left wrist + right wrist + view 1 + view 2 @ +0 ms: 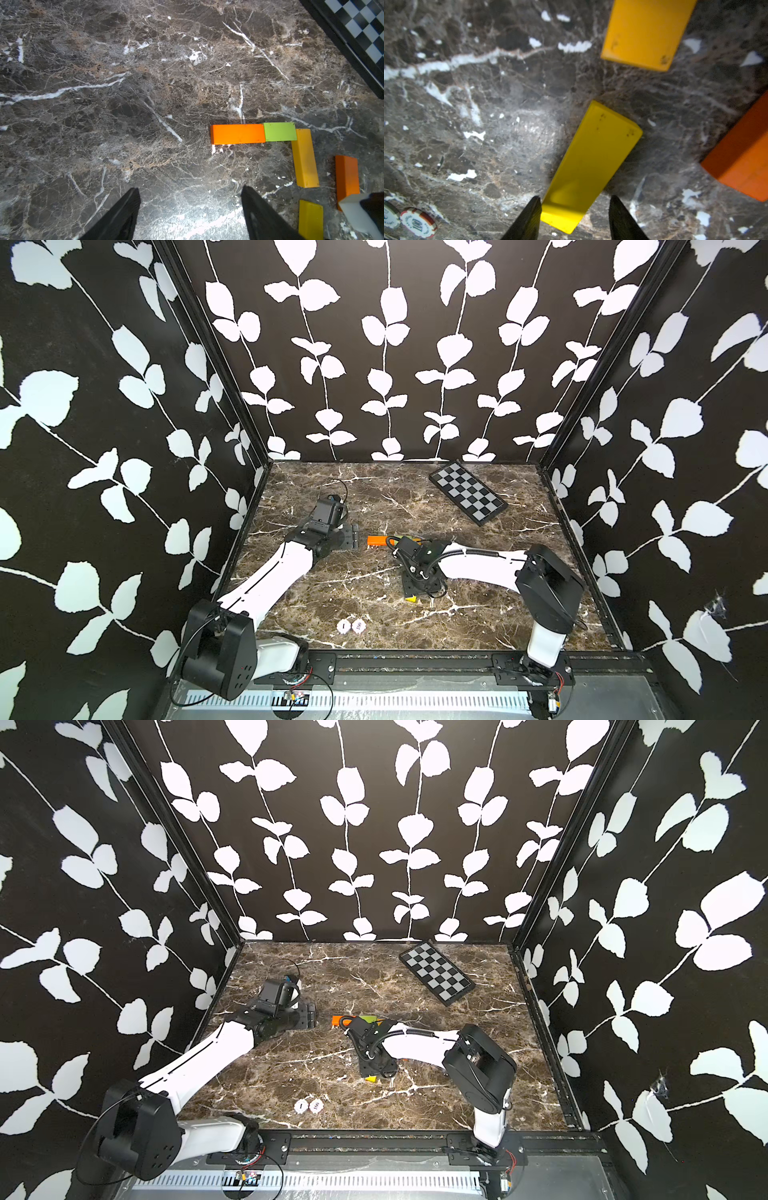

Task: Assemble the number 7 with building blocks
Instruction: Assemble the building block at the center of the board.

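Observation:
In the left wrist view an orange block (238, 134) and a shorter green block (280, 131) lie end to end. A yellow block (304, 158) runs off at a right angle from the green one's end. A bright yellow block (591, 166) lies a short gap beyond it, and a second orange block (741, 158) lies loose beside them. My right gripper (575, 198) is open and straddles the bright yellow block's end. One finger is against its edge and the other stands clear. My left gripper (190, 193) is open and empty over bare marble, left of the orange block (377, 541).
A black-grey checkerboard (467, 493) lies at the back right of the marble table. Two white round tokens (351, 626) sit near the front edge. Patterned walls close in the table on three sides.

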`<action>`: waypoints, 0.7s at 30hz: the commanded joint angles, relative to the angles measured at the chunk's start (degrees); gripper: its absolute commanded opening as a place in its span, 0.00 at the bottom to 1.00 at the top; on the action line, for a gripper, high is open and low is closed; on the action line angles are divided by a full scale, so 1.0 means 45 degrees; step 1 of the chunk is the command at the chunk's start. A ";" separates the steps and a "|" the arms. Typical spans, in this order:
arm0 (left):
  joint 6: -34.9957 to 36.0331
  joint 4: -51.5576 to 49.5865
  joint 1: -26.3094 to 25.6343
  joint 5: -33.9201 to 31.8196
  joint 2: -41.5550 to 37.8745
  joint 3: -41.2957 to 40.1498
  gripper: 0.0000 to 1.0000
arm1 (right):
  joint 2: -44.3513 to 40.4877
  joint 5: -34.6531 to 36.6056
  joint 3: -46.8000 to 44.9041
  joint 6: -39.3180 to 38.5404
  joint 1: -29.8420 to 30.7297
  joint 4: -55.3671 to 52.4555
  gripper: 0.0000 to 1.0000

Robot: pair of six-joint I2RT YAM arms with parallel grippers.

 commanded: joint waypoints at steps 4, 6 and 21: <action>0.0125 0.0159 -0.0007 0.0159 -0.0148 -0.0227 0.79 | 0.0396 -0.0012 0.0072 0.0076 -0.0250 -0.0114 0.54; 0.0143 0.0149 0.0008 0.0129 -0.0165 -0.0222 0.79 | 0.0399 -0.0148 -0.0022 0.0059 -0.0325 -0.0014 0.52; 0.0077 0.0137 0.0010 0.0074 -0.0227 -0.0344 0.79 | 0.0622 -0.0097 0.0149 -0.1583 -0.0397 -0.0666 0.50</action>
